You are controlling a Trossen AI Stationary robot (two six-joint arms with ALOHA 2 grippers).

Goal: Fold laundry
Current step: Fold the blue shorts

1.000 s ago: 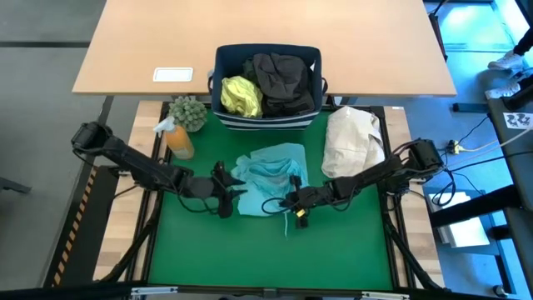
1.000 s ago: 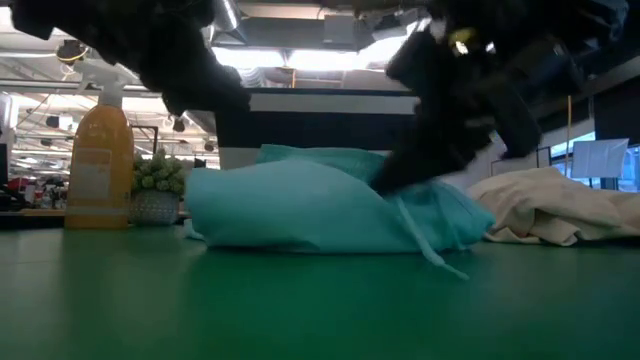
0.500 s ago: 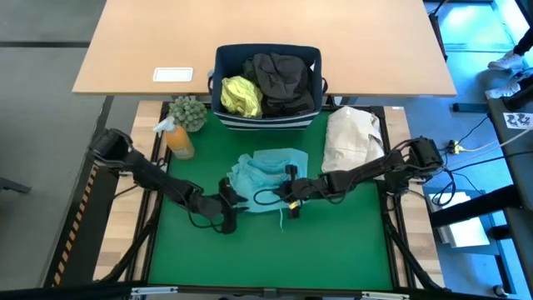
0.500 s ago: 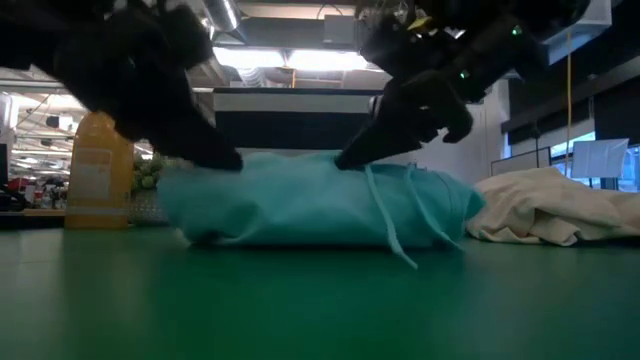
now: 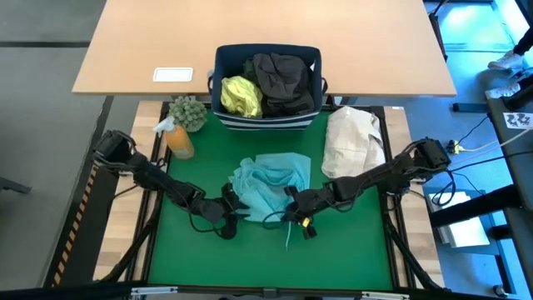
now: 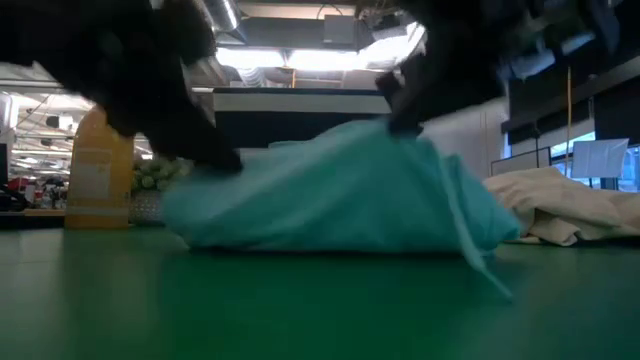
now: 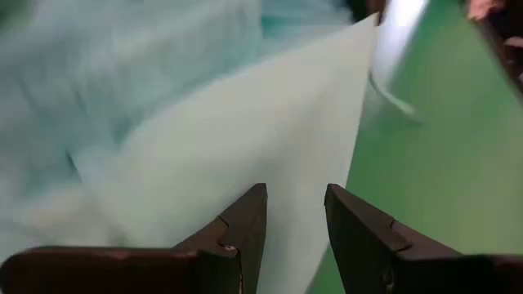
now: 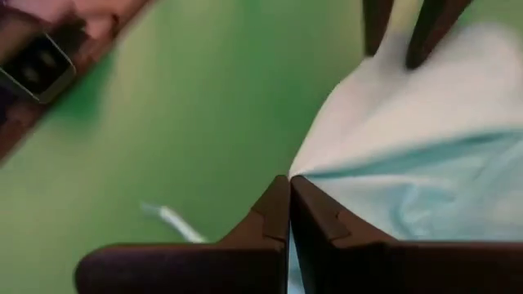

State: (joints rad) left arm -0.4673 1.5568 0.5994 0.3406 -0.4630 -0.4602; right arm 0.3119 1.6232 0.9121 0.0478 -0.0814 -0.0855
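Turquoise garment [image 5: 271,182] pinched in closed right gripper [image 5: 293,218]; left gripper [image 5: 231,208] fingers parted at its edge

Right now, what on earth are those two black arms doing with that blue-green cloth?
Both arms are working on a turquoise garment crumpled on the green mat. The right hand is pinched shut on its near edge and lifts it into a peak. The left hand is at the cloth's other side, fingers slightly apart. More laundry waits in the navy bin.

Low view: both arms motion-blurred, cut off at top. Spray bottle [image 6: 97,170] half hidden behind left arm.
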